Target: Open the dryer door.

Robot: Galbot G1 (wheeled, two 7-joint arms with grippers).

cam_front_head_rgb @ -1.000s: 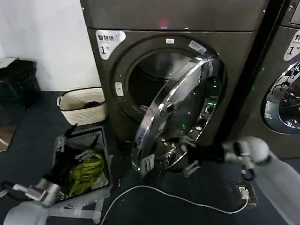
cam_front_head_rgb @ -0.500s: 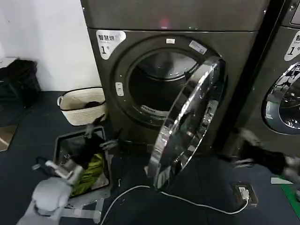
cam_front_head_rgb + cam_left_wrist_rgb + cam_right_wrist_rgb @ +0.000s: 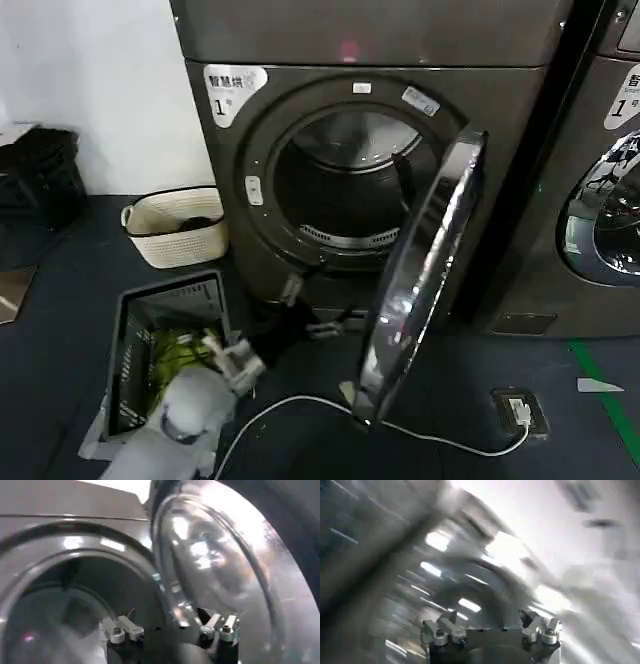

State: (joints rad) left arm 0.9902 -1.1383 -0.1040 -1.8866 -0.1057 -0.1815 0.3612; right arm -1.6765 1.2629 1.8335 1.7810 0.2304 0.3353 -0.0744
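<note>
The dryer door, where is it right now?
In the head view the dryer door stands swung wide open, edge-on, at the right of the drum opening, with the left gripper low beside it.

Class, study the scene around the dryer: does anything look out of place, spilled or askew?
A white cable trails loose across the floor below the open dryer door, running to a floor socket. Nothing looks spilled or damaged.

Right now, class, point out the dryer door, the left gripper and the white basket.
dryer door [image 3: 425, 270], head view, chrome ring edge.
left gripper [image 3: 308, 311], head view, between its fingertips.
white basket [image 3: 160, 245], head view, front wall.
</note>
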